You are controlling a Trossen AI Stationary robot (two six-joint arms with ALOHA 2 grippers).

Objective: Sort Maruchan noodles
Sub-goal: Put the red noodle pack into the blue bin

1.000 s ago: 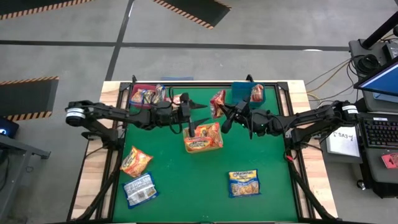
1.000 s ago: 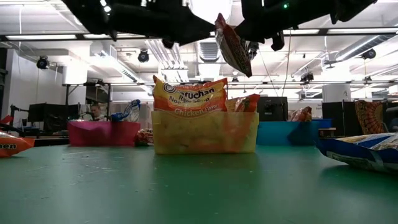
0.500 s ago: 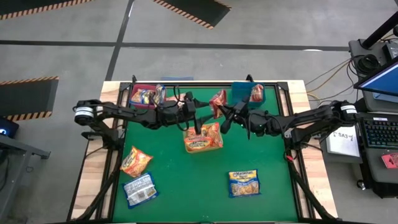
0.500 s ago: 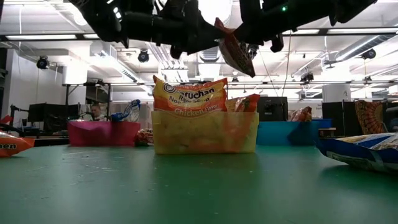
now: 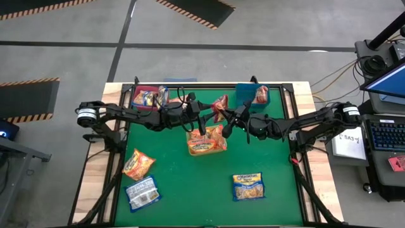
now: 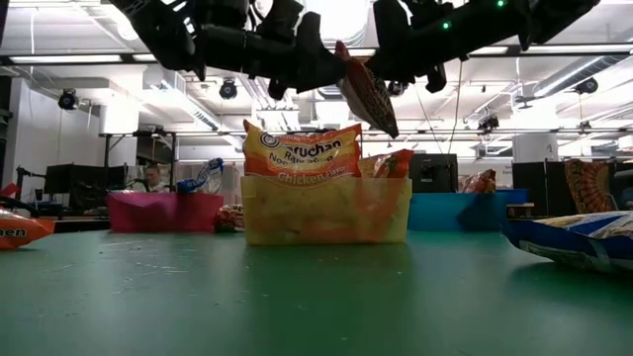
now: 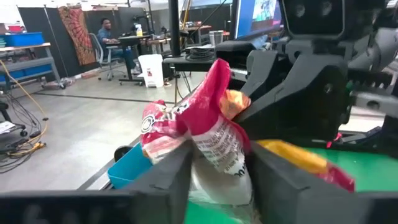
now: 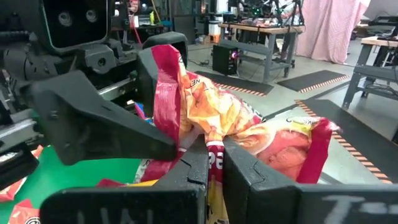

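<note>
A red Maruchan noodles packet (image 5: 220, 105) (image 6: 368, 91) hangs in the air above the middle of the green table, between my two grippers. My right gripper (image 5: 230, 120) reaches in level from the table's right and is shut on it. My left gripper (image 5: 209, 118) comes level from the left, and its fingers close in on the packet's other side. Below stands an orange bin (image 5: 205, 143) with an orange packet (image 6: 302, 150) upright in it. Three loose packets lie on the mat: one orange (image 5: 138, 163) and two blue (image 5: 142, 192) (image 5: 248, 185). My left gripper has the packet's crumpled lower part (image 7: 219, 163) between its two fingers (image 7: 171, 171), level from the table's left. The packet stands up out of the gap, clear of the table. My right gripper pinches a thin edge of the packet (image 8: 214, 157) between its two shut fingers (image 8: 194, 163), level from the table's right. The rest of the packet bulges out beyond the fingers, tilted, above the orange bin.
A red bin (image 5: 145, 96) with packets stands at the far left and a blue bin (image 5: 252, 95) with a red packet at the far right. The near half of the mat (image 5: 196, 196) holds only the loose packets. People sit in the room beyond.
My left gripper has moved toward the table's right, up to the red packet, and its wide-open fingers have closed in around the packet. My right gripper has kept the packet nearly where it was.
</note>
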